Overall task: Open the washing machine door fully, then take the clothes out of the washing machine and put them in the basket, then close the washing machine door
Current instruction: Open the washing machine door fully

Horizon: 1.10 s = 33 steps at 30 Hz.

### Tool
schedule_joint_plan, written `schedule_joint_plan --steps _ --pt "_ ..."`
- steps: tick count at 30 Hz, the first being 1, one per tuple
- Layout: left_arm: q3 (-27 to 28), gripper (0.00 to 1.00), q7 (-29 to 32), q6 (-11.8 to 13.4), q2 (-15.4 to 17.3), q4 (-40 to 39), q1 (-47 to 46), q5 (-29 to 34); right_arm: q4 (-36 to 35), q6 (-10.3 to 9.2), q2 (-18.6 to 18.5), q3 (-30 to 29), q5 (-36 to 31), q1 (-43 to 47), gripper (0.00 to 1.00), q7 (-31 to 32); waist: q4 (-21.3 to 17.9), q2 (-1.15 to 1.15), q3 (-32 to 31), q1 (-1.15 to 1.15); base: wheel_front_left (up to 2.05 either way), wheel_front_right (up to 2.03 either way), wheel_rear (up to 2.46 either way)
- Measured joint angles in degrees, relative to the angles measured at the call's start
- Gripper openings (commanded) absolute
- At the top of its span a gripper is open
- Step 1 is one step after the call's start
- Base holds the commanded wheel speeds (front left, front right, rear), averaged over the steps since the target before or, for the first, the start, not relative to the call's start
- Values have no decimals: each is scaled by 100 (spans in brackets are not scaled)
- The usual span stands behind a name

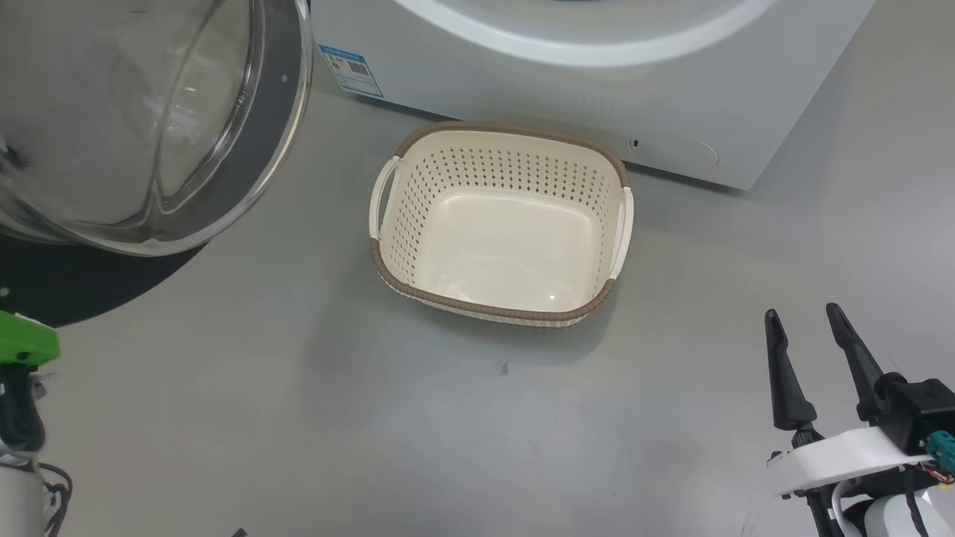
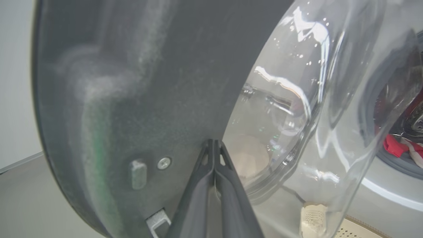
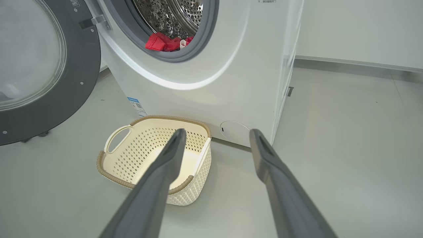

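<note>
Door wide open on the left of the head view: the washing machine door [image 1: 280, 127] stands swung out from the washing machine [image 1: 597, 97], its glass bowl [image 1: 134, 119] bulging toward the camera above the grey floor [image 1: 298, 418]. Left wrist view now, and the left gripper [image 2: 214, 143] has its two dark fingers pressed tight together with nothing between them, tips right up by the door's dark inner rim beside the glass, though contact is hard to call from here. Over on the right, the right gripper [image 1: 803, 313] hangs low at the lower right with its fingers spread apart and empty, well clear of everything. Between its fingers the right wrist view picks up the basket [image 3: 168, 117], sitting upright on the floor just in front of the machine, cream and empty, near the blue label [image 1: 351, 71]. And the clothes [image 3: 162, 42]? Red fabric, bunched at the bottom of the steel drum [image 3: 165, 16], lying against the grey gasket [image 3: 205, 36] at the lip of the opening, inside the machine and not in the basket
</note>
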Motion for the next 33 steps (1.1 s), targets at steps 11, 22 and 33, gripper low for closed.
schedule_joint_plan --steps 11,22,33 --pt "203 0 -88 -29 87 272 -299 -193 -66 0 -87 -20 -23 -186 100 60 -71 0 332 0 0 0 0" --pt "-25 0 -236 -126 49 604 -313 -49 167 1 0 -2 -12 -287 100 -40 -112 0 78 0 0 0 0" --pt "-558 0 -287 -314 16 671 -75 410 511 36 224 22 132 -316 100 -256 -214 0 -532 0 0 0 0"
